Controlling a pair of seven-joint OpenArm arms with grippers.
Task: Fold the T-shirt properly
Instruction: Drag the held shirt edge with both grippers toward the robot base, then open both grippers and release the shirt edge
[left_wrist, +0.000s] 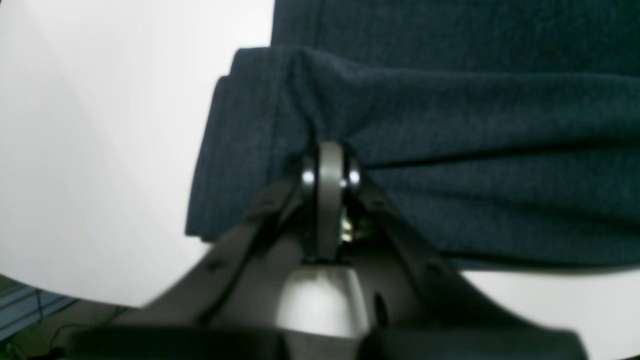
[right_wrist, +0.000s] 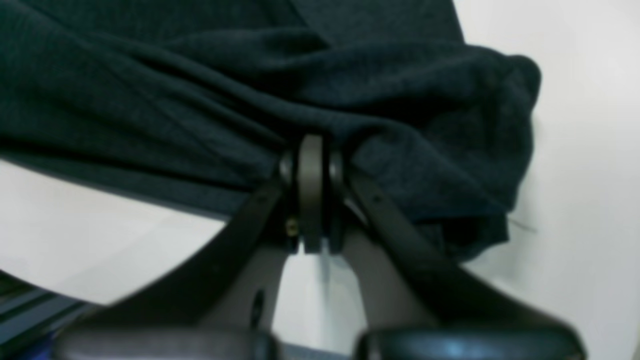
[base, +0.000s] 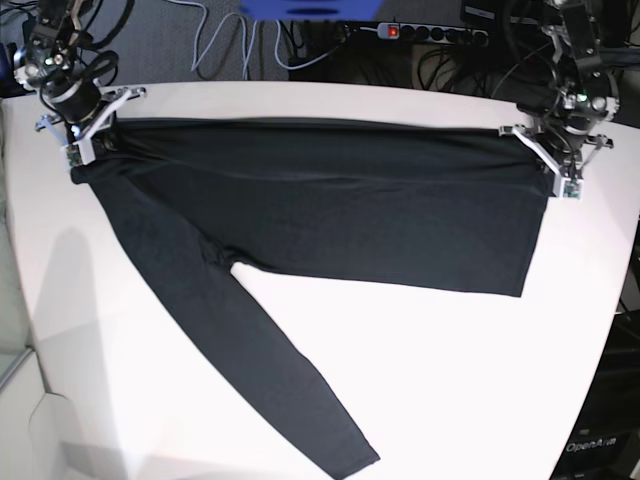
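The black T-shirt (base: 330, 220) lies stretched across the white table (base: 450, 380) in a long band, with one long sleeve (base: 260, 370) trailing diagonally toward the front edge. My left gripper (base: 560, 180) stands at the cloth's far right corner, shut on a bunched fold of the T-shirt (left_wrist: 450, 125). In the left wrist view the left gripper (left_wrist: 330, 150) pinches the fabric between closed fingers. My right gripper (base: 82, 150) is at the far left corner. The right wrist view shows the right gripper (right_wrist: 311, 145) shut on gathered T-shirt (right_wrist: 150, 100) fabric.
A power strip (base: 430, 32) and loose cables (base: 230, 45) lie on the floor behind the table's rear edge. The table's curved front right edge (base: 610, 330) drops off near a dark cabinet (base: 605, 440). Bare white tabletop shows in front of the cloth.
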